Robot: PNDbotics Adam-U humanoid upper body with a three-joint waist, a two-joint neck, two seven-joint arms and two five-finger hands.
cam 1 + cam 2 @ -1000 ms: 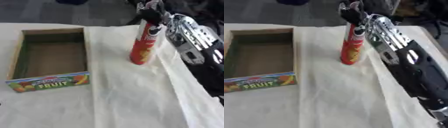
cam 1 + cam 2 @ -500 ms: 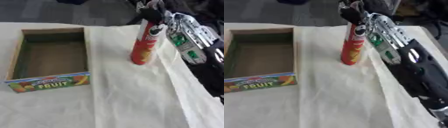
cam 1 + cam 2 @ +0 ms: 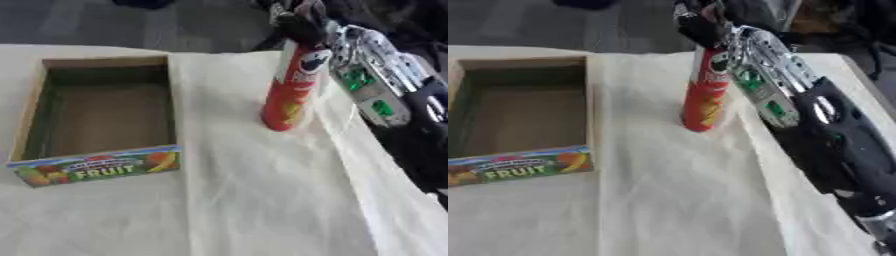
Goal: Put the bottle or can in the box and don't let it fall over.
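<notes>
- Right hand (image 3: 703, 25) curled round the top of the red can (image 3: 703, 92), fingers dark against the cap.
- Right arm (image 3: 815, 130) stretched in from the lower right, slanting up and left to the can's top.
- Can upright on the cream cloth (image 3: 262, 200), base down, leaning a little.
- Open cardboard box (image 3: 105, 160) well apart to the can's left, with "FRUIT" on its near wall.
- Left hand nowhere in either view.

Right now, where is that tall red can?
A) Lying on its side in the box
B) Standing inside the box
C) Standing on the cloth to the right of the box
C: the red can stands upright on the cloth, while the box holds nothing.
</notes>
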